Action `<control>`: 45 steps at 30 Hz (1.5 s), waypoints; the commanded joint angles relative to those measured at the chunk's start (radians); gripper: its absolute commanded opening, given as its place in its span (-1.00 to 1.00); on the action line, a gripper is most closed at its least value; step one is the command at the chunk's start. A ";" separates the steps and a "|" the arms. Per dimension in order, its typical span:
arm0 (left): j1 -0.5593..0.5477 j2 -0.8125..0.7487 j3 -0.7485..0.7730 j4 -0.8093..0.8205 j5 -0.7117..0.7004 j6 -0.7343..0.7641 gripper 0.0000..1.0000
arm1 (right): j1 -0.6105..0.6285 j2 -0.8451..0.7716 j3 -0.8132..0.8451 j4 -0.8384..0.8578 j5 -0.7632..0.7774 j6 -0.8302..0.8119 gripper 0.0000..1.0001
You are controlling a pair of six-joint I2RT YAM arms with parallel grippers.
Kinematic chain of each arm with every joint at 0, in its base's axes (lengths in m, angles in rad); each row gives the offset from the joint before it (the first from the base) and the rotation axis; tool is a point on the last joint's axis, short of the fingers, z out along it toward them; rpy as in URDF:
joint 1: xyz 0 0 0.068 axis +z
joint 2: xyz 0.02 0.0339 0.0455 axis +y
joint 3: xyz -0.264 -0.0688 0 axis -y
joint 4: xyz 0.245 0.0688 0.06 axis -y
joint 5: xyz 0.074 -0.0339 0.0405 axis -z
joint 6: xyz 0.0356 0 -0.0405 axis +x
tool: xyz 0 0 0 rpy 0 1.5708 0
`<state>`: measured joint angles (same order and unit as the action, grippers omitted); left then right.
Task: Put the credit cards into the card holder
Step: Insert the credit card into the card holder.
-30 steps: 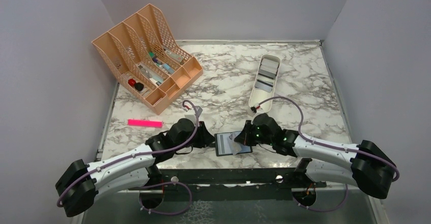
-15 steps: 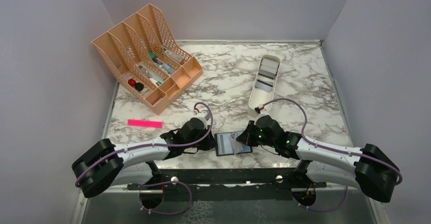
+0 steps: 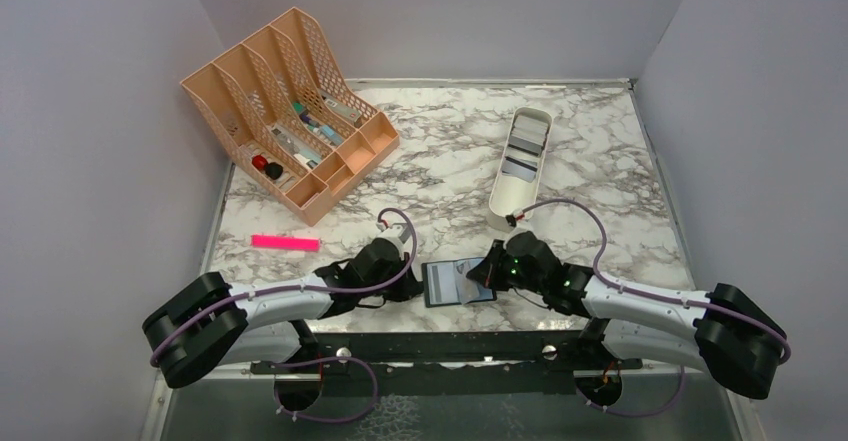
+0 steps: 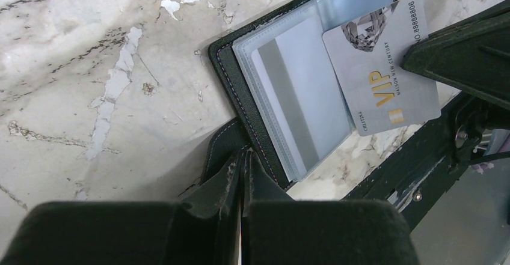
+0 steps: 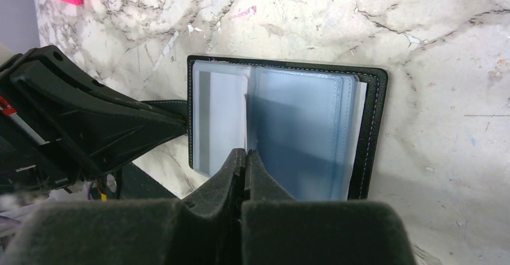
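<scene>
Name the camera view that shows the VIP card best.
Left wrist: the VIP card faces it, print legible, over the card holder. Top external gives a grey sliver; right wrist shows none of its face.

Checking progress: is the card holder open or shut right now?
Open: the card holder lies spread flat on the table, its clear sleeves facing up.

Left gripper (image 4: 242, 160): jaws apart a second ago, now pinched shut on the dark flap at the card holder's (image 4: 225, 76) left edge. Left arm (image 3: 270, 303): elbow swung in from the near-left corner, forearm now lower. Right gripper (image 5: 245, 157), carrying the VIP card (image 4: 385, 73), barely moved.
</scene>
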<state>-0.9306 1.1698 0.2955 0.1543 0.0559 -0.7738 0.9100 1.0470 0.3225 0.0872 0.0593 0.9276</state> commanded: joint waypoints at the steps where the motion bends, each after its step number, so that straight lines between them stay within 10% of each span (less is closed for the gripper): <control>1: 0.001 0.011 -0.025 0.024 -0.037 0.016 -0.94 | 0.006 0.005 -0.031 0.066 0.013 0.037 -0.98; 45: 0.001 0.037 -0.045 0.045 -0.032 -0.018 -0.94 | 0.004 0.088 -0.133 0.318 0.015 0.118 -0.98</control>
<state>-0.9306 1.1881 0.2775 0.2192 0.0513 -0.7925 0.9100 1.1141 0.2138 0.3439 0.0807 1.0206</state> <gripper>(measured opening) 0.033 0.019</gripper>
